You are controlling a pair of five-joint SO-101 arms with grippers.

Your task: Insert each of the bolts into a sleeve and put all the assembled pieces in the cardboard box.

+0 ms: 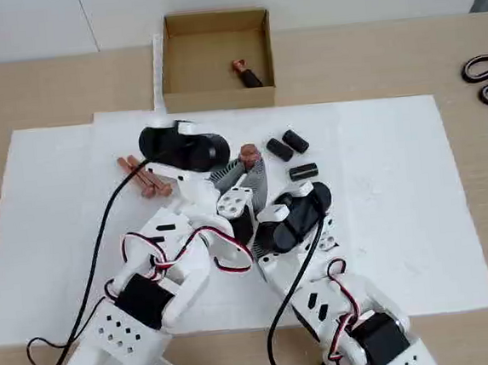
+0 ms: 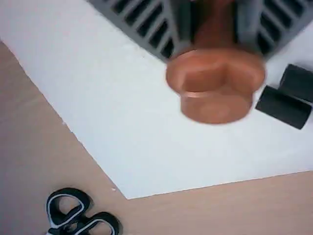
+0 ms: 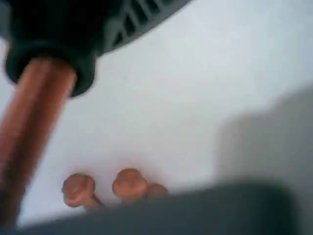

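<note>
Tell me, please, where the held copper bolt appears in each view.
High view: bolt at the middle, between both arms' jaws.
Left wrist view: bolt head foremost, held in grey jaws, loose sleeves beside.
Right wrist view: bolt shaft end inside the black sleeve.
Shared landmark: white sheet.

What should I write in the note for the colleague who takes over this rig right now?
Left claw: shut on a bolt, gripping its shaft above the white sheet.
Right claw: shut on a sleeve, with that bolt's shaft partly inside it.
Done: one assembled piece lies in the cardboard box.
Left: finish this insertion and box the piece. Then pair the loose bolts with the three loose sleeves on the sheet.
</note>
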